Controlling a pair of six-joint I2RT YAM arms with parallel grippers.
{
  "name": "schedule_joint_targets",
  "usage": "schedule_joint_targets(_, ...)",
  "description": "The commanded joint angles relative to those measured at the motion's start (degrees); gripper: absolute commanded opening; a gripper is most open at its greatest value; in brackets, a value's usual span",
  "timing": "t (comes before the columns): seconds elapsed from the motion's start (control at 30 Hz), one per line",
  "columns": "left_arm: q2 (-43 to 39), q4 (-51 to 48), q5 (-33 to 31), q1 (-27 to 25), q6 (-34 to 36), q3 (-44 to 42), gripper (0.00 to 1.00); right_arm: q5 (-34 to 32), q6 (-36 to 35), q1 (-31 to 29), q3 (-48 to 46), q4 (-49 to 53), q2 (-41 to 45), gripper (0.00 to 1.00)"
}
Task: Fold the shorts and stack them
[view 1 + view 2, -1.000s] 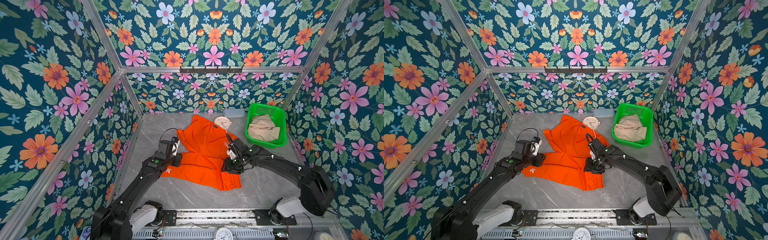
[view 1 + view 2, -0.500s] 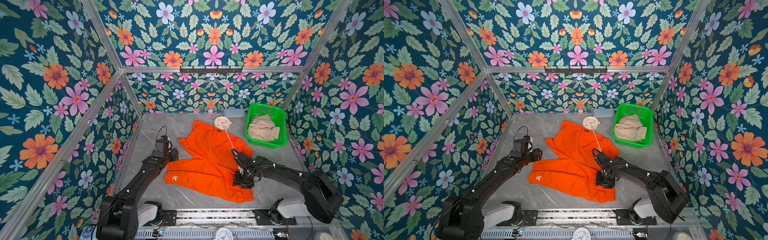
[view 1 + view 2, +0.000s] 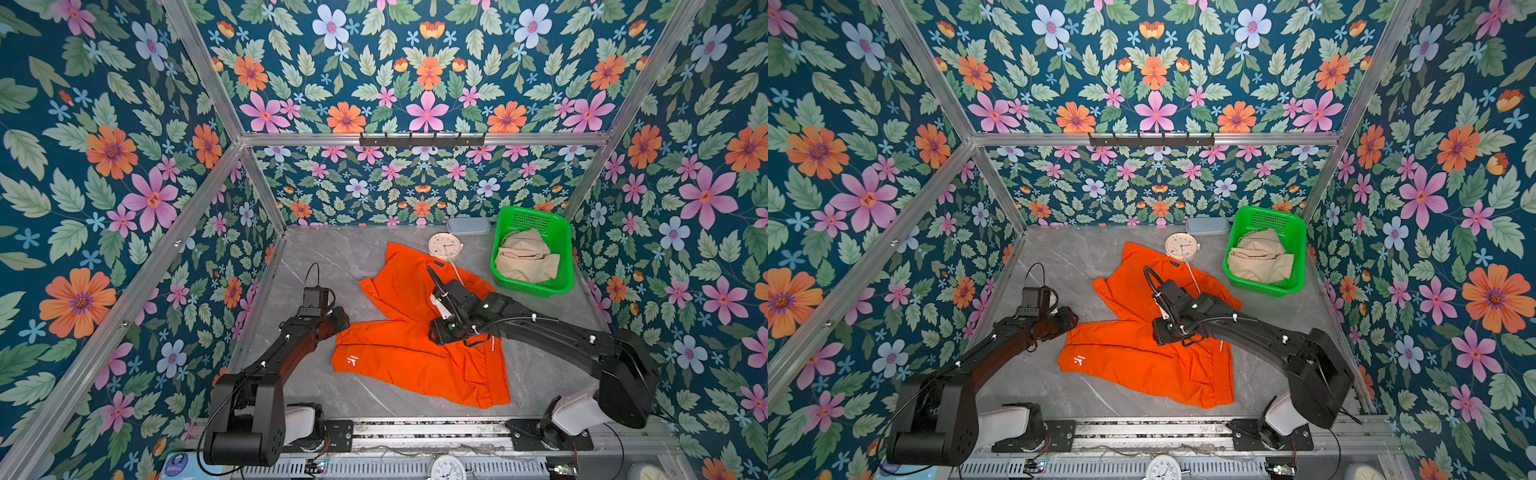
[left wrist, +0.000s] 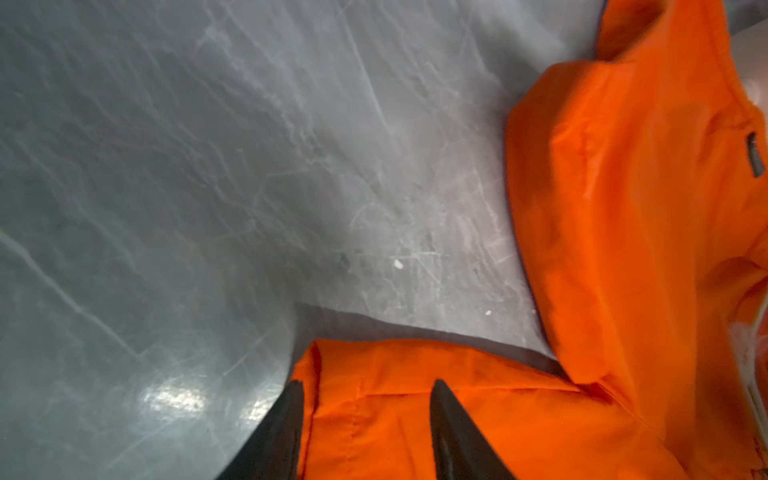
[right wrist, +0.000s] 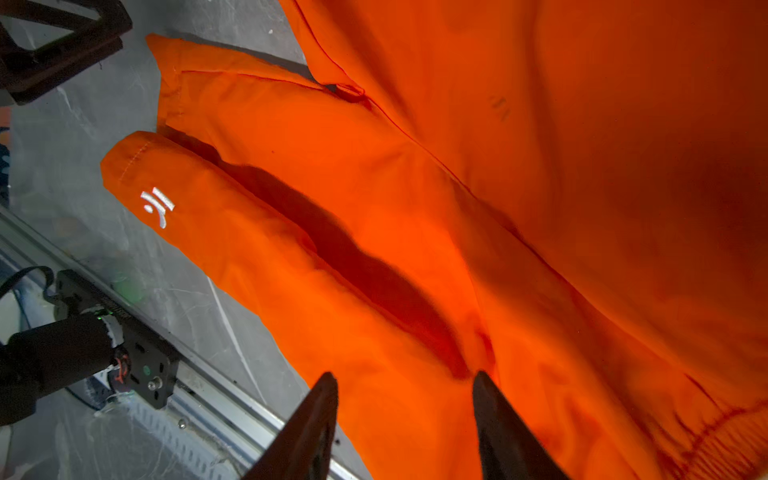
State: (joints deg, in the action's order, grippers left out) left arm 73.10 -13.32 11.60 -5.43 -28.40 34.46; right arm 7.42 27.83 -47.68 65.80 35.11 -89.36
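Orange shorts (image 3: 415,361): spread flat on the grey marbled desk (image 3: 316,266) between the two end effectors, with one leg running away from them toward the back wall and the other lying crosswise.
Logo (image 5: 157,205): small white mark at the hem of the crosswise leg, just beside the left end effector.
Left end effector (image 4: 365,415): fingers spread apart, tips straddling the hem corner of the crosswise leg; no cloth pinched.
Right end effector (image 5: 405,407): fingers spread apart over the middle of the orange cloth, close to the seam where the legs join; contact with the cloth cannot be told.
Beige shorts (image 3: 525,257): bundled inside the green basket (image 3: 532,291), well apart from the right end effector, beyond it by the back wall.
Clock (image 3: 445,246): round and pale, lying beyond the right end effector at the far leg's edge.
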Motion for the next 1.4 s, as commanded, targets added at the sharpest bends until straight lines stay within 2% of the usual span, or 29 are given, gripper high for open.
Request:
schedule_joint_targets(0.0, 2.04, 1.27, 0.23, 0.77, -1.30, -0.36, 0.51, -0.47, -2.32, -0.15, 2.01, -2.13, -4.49, 0.54)
schedule_joint_targets(0.2, 6.11, 5.17, 2.62, 1.47, -1.30, -1.26, 0.43, 3.65, -0.35, 1.50, 3.28, -6.20, -12.87, 0.54)
schedule_joint_targets(0.33, 8.56, 8.11, 4.85, 1.52, -1.20, -0.60, 0.25, 3.32, 0.71, 4.46, 4.58, -6.21, -17.70, 0.54)
schedule_joint_targets(0.47, 8.98, 8.53, 4.15, 1.65, -0.31, 0.80, 0.05, 2.36, -1.89, 6.99, 7.27, -6.45, -21.38, 0.54)
schedule_joint_targets(0.53, 8.40, 8.65, 3.41, 2.19, 0.09, 1.26, 0.00, 2.09, -4.21, 8.13, 9.77, -6.87, -23.64, 0.54)
schedule_joint_targets(0.73, 8.23, 12.07, 5.38, 4.61, 0.28, 2.74, 0.00, 1.81, -12.61, 10.77, 20.64, -6.23, -30.37, 0.54)
schedule_joint_targets(0.87, 10.56, 13.34, 7.17, 5.03, 0.65, 5.21, 0.00, 1.10, -18.27, 10.27, 24.52, -5.86, -27.05, 0.54)
schedule_joint_targets(1.03, 12.77, 13.50, 8.81, 5.41, 1.11, 7.21, 0.00, -0.21, -22.14, 5.11, 24.16, -8.19, -20.30, 0.55)
schedule_joint_targets(1.17, 12.06, 12.62, 8.66, 5.69, 1.42, 7.39, 0.00, 0.55, -24.50, -1.41, 22.74, -12.96, -19.67, 0.56)
schedule_joint_targets(1.23, 10.91, 11.60, 7.52, 6.20, 1.34, 7.38, 0.23, -1.16, -27.38, -5.20, 22.57, -15.83, -21.23, 0.56)
schedule_joint_targets(1.3, 9.36, 10.77, 7.15, 7.44, 1.03, 7.38, 0.39, -2.79, -30.20, -8.23, 23.93, -17.15, -23.62, 0.57)
schedule_joint_targets(1.37, 7.69, 10.16, 7.33, 9.40, 0.55, 7.41, 0.46, -4.25, -32.06, -10.36, 26.80, -17.49, -26.46, 0.58)
